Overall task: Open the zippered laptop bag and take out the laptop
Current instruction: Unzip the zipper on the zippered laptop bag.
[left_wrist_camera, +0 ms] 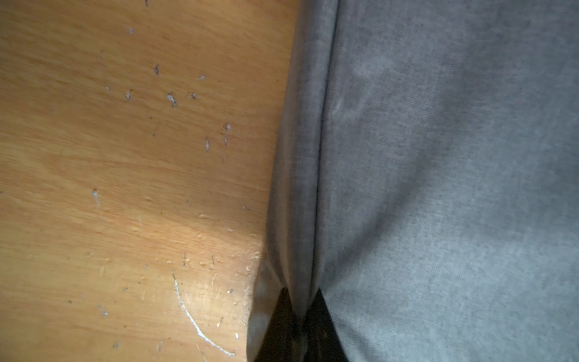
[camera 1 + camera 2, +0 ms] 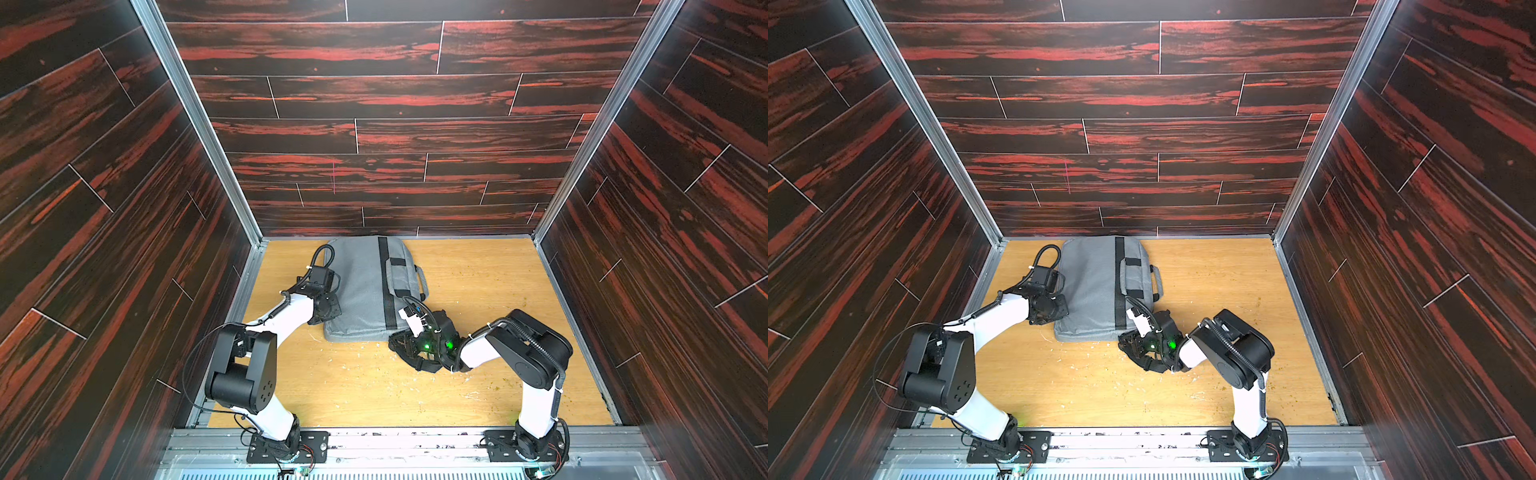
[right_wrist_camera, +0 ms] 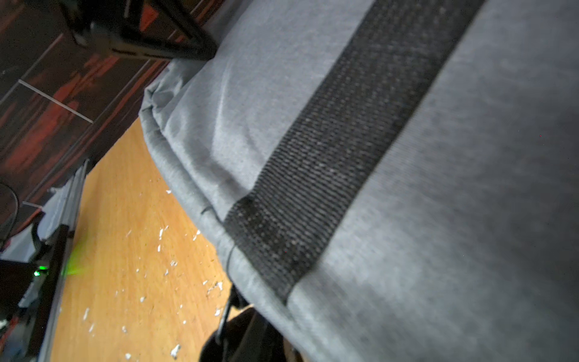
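The zippered laptop bag (image 2: 361,291) (image 2: 1092,286) lies flat on the wooden table against the back wall. Its black webbing stripe (image 2: 386,286) runs front to back, and its grey handles (image 2: 405,276) lie on its right side. My left gripper (image 2: 333,308) (image 1: 300,301) is shut on a fold of grey fabric at the bag's left edge. My right gripper (image 2: 395,337) (image 3: 260,332) sits at the bag's near right corner, where the bag's edge (image 3: 250,282) covers its jaws. A thin black pull cord (image 3: 226,310) hangs beside its dark finger. The laptop is hidden.
Dark red wood-pattern walls (image 2: 395,137) close the cell on three sides. An aluminium rail (image 2: 407,440) with both arm bases runs along the front. The tabletop (image 2: 365,386) is scratched and flecked with white chips. The left gripper's body (image 3: 141,40) shows in the right wrist view.
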